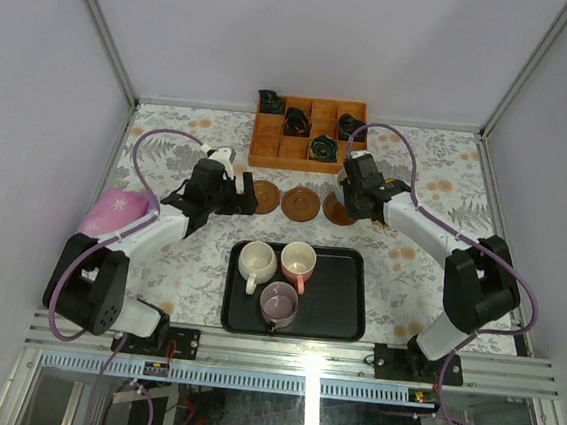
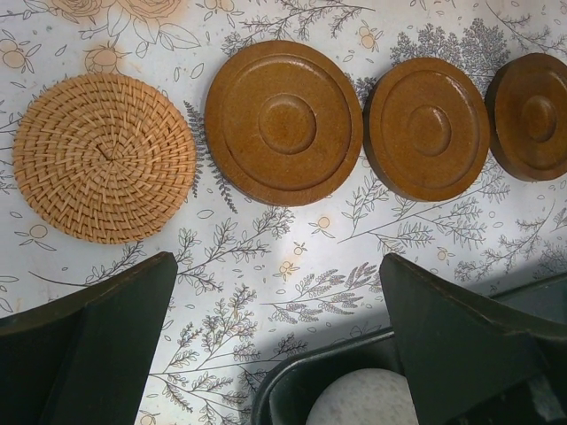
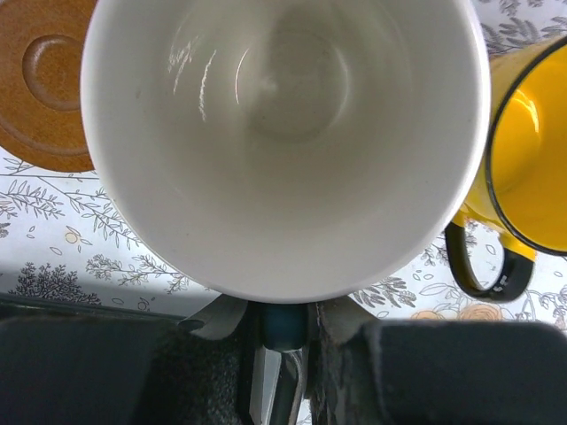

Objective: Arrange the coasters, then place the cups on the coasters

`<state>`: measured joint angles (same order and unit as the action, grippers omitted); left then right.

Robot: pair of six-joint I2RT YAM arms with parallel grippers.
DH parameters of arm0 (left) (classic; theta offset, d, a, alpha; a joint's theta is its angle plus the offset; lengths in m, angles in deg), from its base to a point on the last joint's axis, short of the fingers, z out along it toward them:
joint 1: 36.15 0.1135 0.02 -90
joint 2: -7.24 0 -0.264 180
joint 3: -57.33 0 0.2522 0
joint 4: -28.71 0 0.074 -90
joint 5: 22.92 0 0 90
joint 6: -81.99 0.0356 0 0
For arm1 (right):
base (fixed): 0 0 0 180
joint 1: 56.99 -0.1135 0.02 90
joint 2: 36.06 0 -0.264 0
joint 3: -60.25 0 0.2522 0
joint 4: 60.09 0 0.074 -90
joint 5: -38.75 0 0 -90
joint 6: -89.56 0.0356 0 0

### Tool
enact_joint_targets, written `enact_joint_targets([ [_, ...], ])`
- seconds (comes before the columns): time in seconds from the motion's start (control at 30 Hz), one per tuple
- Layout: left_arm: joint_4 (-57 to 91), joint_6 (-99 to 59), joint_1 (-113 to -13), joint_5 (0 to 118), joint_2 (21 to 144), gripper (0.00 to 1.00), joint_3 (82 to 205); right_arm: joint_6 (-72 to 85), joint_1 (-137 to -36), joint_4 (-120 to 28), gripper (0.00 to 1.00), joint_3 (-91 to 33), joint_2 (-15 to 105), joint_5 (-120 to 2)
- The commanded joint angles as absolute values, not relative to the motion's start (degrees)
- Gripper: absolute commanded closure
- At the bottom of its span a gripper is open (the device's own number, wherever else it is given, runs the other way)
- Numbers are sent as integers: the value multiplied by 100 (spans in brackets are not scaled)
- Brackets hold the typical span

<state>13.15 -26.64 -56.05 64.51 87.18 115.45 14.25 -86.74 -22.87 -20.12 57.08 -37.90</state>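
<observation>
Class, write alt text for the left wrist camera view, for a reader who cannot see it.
A pale woven coaster and, to its right, three brown coasters lie in a row on a floral tablecloth. Below them, the left end effector holds its dark fingers open above the corner of a black tray.

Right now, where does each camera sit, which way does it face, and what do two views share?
Top external: above and behind the arm bases, facing down at the table; both arms show.
Left wrist: on the left arm, facing down at the brown coasters and woven coaster; its open jaws show.
Right wrist: on the right arm, facing down into the cup its shut jaws hold; yellow cup beside.
Shared: top and left wrist both see the brown coasters and tray.
</observation>
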Motion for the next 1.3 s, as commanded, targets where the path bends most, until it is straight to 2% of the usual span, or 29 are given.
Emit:
enact_joint_targets([
  [0.0,1407,-2622,-5630,6568,8749,1,11645,1383,-8625,-2670,100,-2510,5809,-3981],
  [0.4,1385,-2585,-5625,6542,8906,1,11725,1608,-8625,-2547,100,-2635,6169,-4006],
  [1.27,1363,-2603,-5626,6518,9013,1,11766,1852,-8627,-2128,100,-2690,6145,-4107],
])
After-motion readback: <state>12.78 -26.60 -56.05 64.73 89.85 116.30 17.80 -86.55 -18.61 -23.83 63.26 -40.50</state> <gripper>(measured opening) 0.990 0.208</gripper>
